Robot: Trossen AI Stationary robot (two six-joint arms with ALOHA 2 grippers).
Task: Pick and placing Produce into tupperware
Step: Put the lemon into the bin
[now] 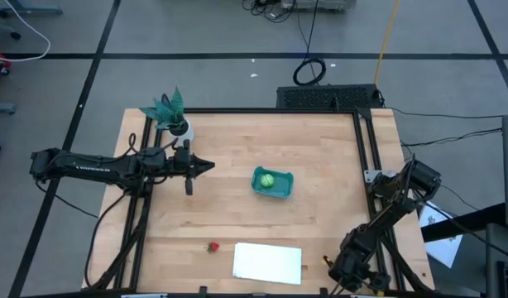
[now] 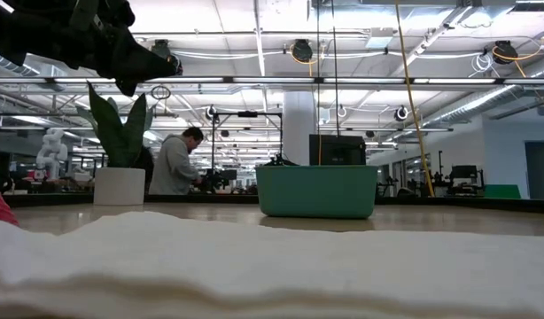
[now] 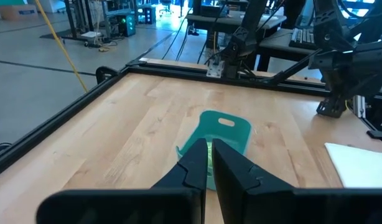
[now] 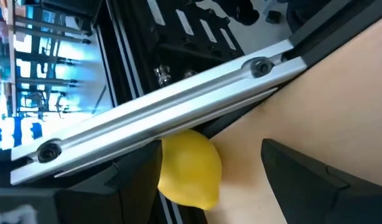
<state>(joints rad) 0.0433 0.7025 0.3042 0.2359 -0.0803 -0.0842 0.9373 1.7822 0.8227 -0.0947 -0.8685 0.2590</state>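
The teal tub (image 1: 280, 186) stands on the table's middle with the light-green fruit (image 1: 267, 180) inside it. My left gripper (image 1: 209, 165) hovers shut to the tub's left, pointing at it, and is well above the table in the low view (image 2: 157, 64). The red strawberry (image 1: 213, 247) lies near the table's near edge. My right gripper (image 4: 209, 186) is open at the near right corner. The yellow lemon (image 4: 190, 169) lies between its fingers, close to one finger (image 4: 132, 183) and against the metal rail (image 4: 178, 115). My right gripper has the lemon (image 4: 178, 180) right beside one finger, with the other finger (image 4: 315, 177) well apart from it. I cannot tell whether that finger touches the lemon. The lemon rests on the table by the rail.
A flat white sheet (image 1: 268, 262) lies at the near edge, right of the strawberry. A teal plant in a white pot (image 1: 174, 118) stands at the far left corner. Black frame rails (image 1: 366, 149) run along the table's sides. A person (image 2: 176, 164) works in the room behind.
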